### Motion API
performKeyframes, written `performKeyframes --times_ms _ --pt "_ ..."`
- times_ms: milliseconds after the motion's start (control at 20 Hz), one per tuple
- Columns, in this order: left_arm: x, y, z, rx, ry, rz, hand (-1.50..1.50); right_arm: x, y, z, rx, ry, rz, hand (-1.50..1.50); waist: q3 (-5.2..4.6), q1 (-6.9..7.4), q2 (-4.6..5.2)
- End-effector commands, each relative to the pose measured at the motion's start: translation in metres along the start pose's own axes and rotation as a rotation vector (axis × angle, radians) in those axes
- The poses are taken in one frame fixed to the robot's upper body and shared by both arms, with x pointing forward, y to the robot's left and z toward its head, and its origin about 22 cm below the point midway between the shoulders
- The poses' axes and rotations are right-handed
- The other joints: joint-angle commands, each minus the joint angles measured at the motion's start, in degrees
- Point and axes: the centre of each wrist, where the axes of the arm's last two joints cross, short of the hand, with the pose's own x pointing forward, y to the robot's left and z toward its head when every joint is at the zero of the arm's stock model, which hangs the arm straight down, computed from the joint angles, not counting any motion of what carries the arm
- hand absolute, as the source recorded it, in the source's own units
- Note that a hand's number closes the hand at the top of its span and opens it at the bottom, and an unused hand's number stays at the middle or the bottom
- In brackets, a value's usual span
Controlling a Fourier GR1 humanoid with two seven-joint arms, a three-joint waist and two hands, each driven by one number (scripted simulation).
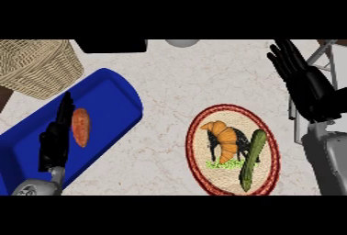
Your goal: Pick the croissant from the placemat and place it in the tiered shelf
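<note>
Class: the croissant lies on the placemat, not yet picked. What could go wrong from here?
The green vegetable lies close beside the croissant on the placemat, so the open right hand might knock or grab it instead. The tiered shelf shows only at the view's right edge, partly behind that hand, so placing could be misjudged.

I see the croissant [227,137], golden-orange and curved, lying flat near the middle of the placemat [198,170]. The placemat is an oval, cream mat with a red rim and a dark animal figure, flat on the bench. Of the tiered shelf [326,42] I make out only thin grey bars at the right edge, well apart from the croissant.
</note>
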Motion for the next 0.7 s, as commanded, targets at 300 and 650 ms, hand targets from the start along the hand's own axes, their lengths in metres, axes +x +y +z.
performKeyframes --times_ms 300,650 --pt "-0.016 0.040 0.004 -0.068 0.152 0.033 0.00 -0.054 0.018 0.017 -0.216 0.118 0.530 1.50 -2.57 -1.40 1.03" --pt "-0.020 0.070 0.004 -0.129 0.181 0.085 0.00 -0.097 0.178 0.068 -0.318 0.025 0.453 -1.50 -1.15 1.37 0.87"
